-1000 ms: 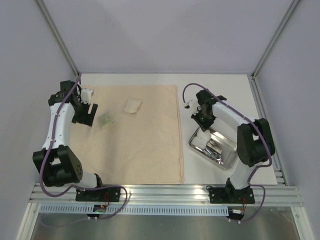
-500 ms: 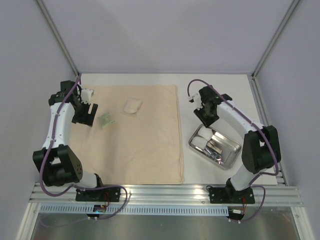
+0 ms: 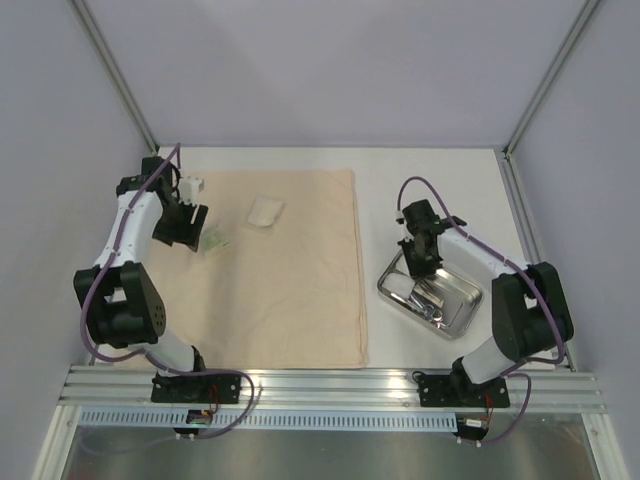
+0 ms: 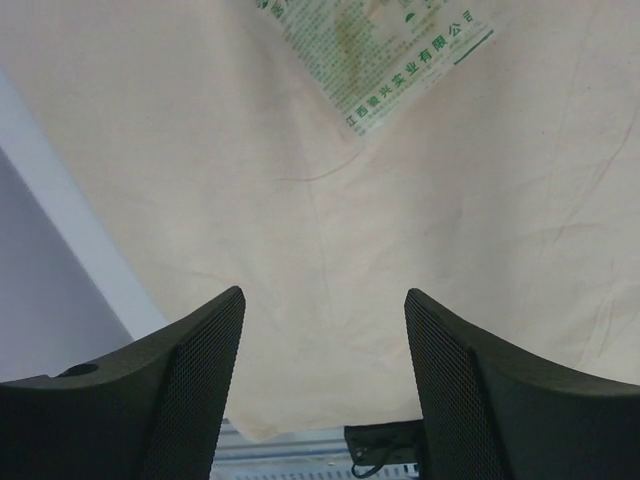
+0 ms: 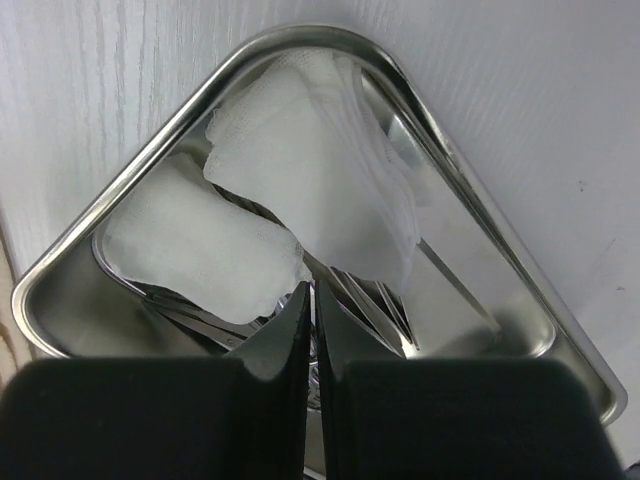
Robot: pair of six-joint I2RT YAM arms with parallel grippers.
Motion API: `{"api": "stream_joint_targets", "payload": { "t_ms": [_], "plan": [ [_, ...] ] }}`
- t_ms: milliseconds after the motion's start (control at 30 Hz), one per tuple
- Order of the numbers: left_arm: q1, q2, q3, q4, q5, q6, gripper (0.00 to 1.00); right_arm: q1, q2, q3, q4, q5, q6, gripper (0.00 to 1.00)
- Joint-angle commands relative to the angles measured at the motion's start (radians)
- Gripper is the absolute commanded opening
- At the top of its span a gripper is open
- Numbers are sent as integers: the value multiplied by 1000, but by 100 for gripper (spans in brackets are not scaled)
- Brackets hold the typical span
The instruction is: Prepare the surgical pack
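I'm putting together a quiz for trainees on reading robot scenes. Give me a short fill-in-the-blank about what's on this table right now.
1. The steel tray sits on the table to the ___ of the beige cloth.
2. The right gripper hovers above the white gauze in the tray with jaws ___.
3. The left gripper hangs over the cloth with jaws ___.
4. The small packet ahead of it carries ___ print.

Missing words: right; shut; open; green.

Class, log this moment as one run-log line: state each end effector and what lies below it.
left end effector: open, over cloth, near printed packet | right end effector: shut, over gauze in tray
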Motion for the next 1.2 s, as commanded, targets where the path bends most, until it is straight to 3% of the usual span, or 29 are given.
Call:
{"api": "stream_joint_targets", "payload": {
  "t_ms": [0, 300, 567, 900, 1167],
  "plan": [
    [-64, 58, 43, 33, -61, -12, 75, -5, -1, 11, 102, -4, 73, 5],
    [-225, 130, 59, 95, -329, 10, 77, -7, -66, 81, 46, 40, 33, 11],
    [-381, 113, -9, 165, -449, 18, 77, -5, -96, 97, 42, 30, 39, 14],
    [-437, 294, -24, 253, -653, 50, 75, -7, -98, 84, 37, -2, 50, 14],
    [-437, 360, -17, 303, -624, 48, 71, -5, -113, 74, 33, -7, 49, 15]
  ]
}}
